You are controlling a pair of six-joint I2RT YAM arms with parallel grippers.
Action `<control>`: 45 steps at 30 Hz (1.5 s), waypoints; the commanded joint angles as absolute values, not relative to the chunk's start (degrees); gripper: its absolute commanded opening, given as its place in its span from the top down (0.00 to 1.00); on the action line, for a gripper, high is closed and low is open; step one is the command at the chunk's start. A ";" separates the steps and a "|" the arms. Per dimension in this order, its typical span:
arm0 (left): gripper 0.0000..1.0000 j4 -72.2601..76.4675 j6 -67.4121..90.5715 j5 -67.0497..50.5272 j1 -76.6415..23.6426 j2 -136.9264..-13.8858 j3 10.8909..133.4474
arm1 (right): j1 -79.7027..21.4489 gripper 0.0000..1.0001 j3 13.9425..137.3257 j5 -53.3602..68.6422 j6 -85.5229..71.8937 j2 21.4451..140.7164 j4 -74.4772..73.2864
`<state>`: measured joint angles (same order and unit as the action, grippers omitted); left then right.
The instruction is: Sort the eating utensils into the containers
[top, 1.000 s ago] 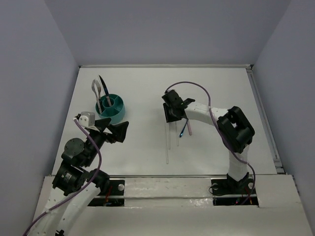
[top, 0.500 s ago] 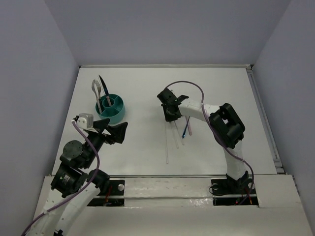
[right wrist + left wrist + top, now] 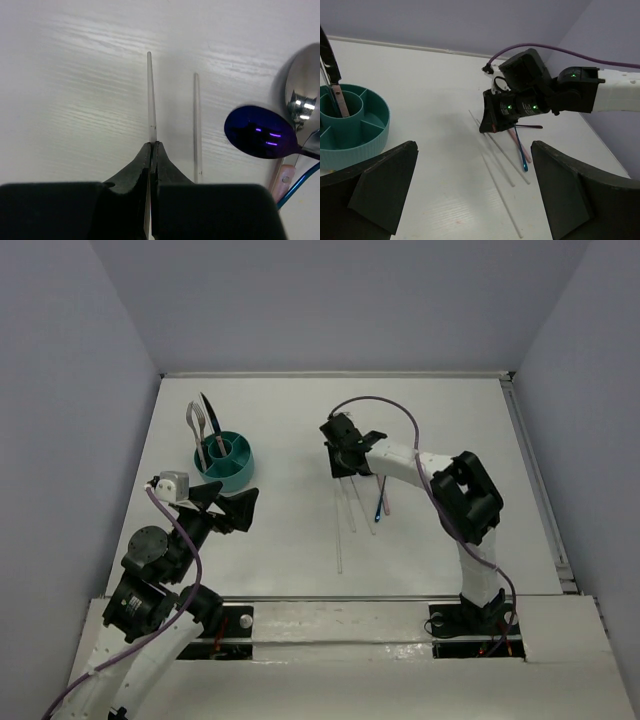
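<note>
The teal caddy (image 3: pixel 243 466) stands at the back left and holds a silver fork (image 3: pixel 196 421) and a dark knife (image 3: pixel 208 410); it also shows in the left wrist view (image 3: pixel 367 145). My right gripper (image 3: pixel 342 472) is down at the table and shut on the far end of a pale chopstick (image 3: pixel 151 95). A second chopstick (image 3: pixel 197 125) lies beside it. A shiny blue-purple spoon (image 3: pixel 255 132), a silver spoon (image 3: pixel 302 97) and a pink handle (image 3: pixel 282 180) lie to its right. My left gripper (image 3: pixel 240 508) is open and empty, below the caddy.
A third chopstick (image 3: pixel 340 550) lies loose nearer the front edge, also in the left wrist view (image 3: pixel 502 195). The right arm's purple cable (image 3: pixel 385 405) arches over the back of the table. Walls enclose the table on three sides.
My right gripper has moved a little left and toward the back, along the chopsticks. The chopsticks under it have shifted slightly. The left arm has barely moved.
</note>
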<state>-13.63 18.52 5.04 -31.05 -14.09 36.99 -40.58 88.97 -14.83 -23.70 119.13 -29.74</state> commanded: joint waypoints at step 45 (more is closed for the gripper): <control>0.01 -12.13 16.87 5.36 -30.76 -13.10 39.81 | -49.22 1.00 119.36 -4.22 -22.94 140.10 30.68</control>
<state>-14.41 17.58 5.04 -31.03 -13.10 37.65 -47.57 119.09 -5.91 -24.18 139.76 28.69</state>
